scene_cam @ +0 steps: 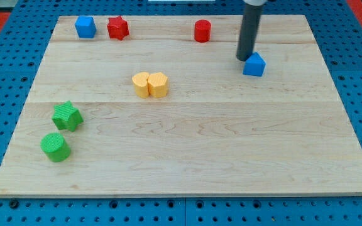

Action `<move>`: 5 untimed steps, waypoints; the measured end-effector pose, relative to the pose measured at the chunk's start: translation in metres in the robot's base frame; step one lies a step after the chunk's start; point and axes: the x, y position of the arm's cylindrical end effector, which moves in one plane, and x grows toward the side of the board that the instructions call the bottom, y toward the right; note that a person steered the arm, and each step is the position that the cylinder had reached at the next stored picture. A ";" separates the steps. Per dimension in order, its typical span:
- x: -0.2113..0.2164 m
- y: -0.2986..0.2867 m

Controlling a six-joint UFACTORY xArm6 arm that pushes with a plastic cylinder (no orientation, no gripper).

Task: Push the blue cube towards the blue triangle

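The blue cube (pixel 85 26) sits near the board's top left corner. The blue triangle (pixel 254 64), a block with a peaked top, lies in the upper right part of the board. My tip (pixel 244 59) rests on the board at the triangle's upper left edge, touching it or nearly so. The tip is far to the right of the blue cube.
A red star (pixel 117 27) lies just right of the blue cube and a red cylinder (pixel 202 30) further right along the top. Two yellow blocks (pixel 150 84) touch each other mid-left. A green star (pixel 66 116) and a green cylinder (pixel 56 147) lie at the lower left of the wooden board (pixel 231 150).
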 end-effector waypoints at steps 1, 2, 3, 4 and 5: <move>0.024 0.041; 0.043 0.041; 0.020 0.008; 0.001 -0.056; -0.011 -0.153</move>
